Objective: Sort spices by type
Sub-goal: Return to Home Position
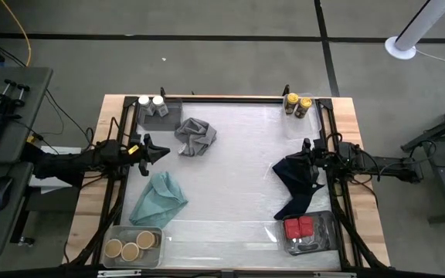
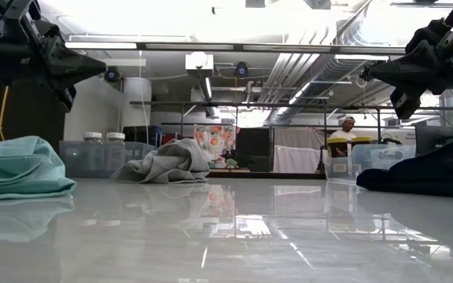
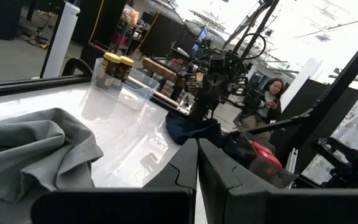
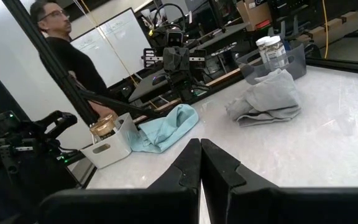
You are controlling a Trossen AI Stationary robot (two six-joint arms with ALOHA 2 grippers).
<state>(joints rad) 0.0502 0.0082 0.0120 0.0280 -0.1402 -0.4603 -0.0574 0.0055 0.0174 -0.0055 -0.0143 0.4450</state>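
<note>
The spices sit in clear trays at the table's four corners: white-lidded jars [image 1: 151,103] far left, yellow-lidded jars [image 1: 298,103] far right, tan-lidded jars [image 1: 130,245] near left, red tins [image 1: 300,228] near right. My left gripper [image 1: 162,151] is shut and hovers above the table between the grey cloth [image 1: 195,137] and the teal cloth [image 1: 159,198], pointing right. My right gripper [image 2: 368,72] is shut too [image 4: 201,146]. It hangs raised over the navy cloth [image 1: 300,185], pointing left. Neither gripper holds anything.
The three crumpled cloths lie on the white tabletop [image 1: 238,170], and the stretch between the grippers is bare. Black frame rails run along the left and right edges. A person [image 4: 67,43] stands beyond the left side, and another [image 3: 272,93] sits beyond the right.
</note>
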